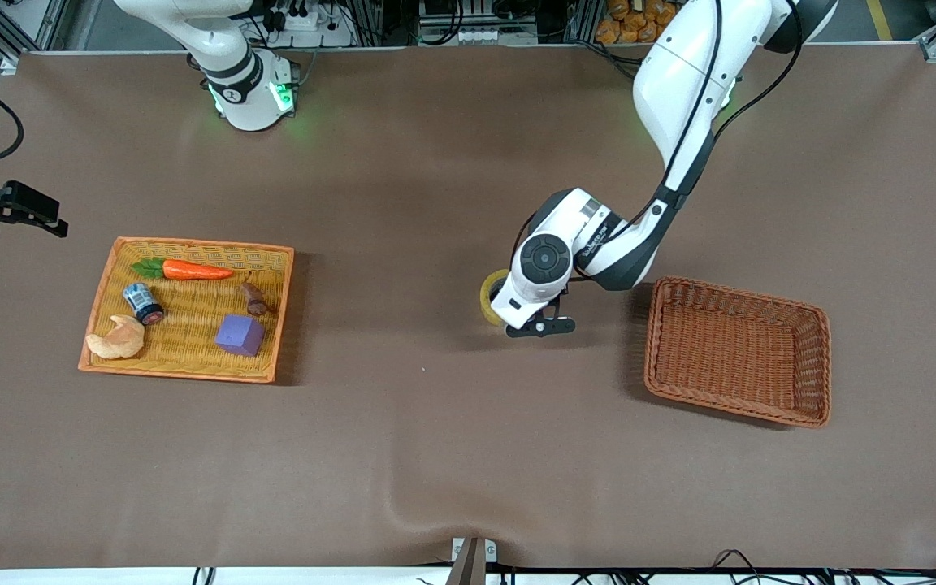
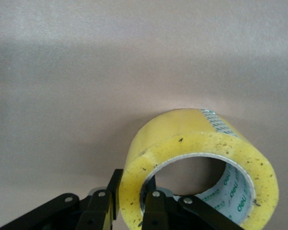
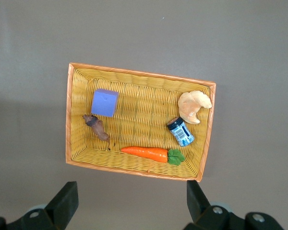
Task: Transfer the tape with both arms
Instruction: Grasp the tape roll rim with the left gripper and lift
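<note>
The tape (image 1: 490,297), a translucent yellow roll with a grey-white core, is held flat near the middle of the table, between the two baskets. My left gripper (image 1: 517,318) is shut on the tape (image 2: 197,148). In the left wrist view the gripper (image 2: 133,188) has one finger inside the core and one outside the roll's wall. I cannot tell whether the roll touches the table. My right gripper (image 1: 29,213) is open and empty, high up at the right arm's end of the table. In the right wrist view it (image 3: 132,201) looks down on the yellow basket (image 3: 139,74).
The yellow basket (image 1: 192,244) holds a carrot (image 1: 192,270), a blue-white can (image 1: 143,302), a croissant (image 1: 117,338), a purple cube (image 1: 240,335) and a small brown thing (image 1: 254,299). An empty brown wicker basket (image 1: 736,291) stands beside the left gripper, toward the left arm's end.
</note>
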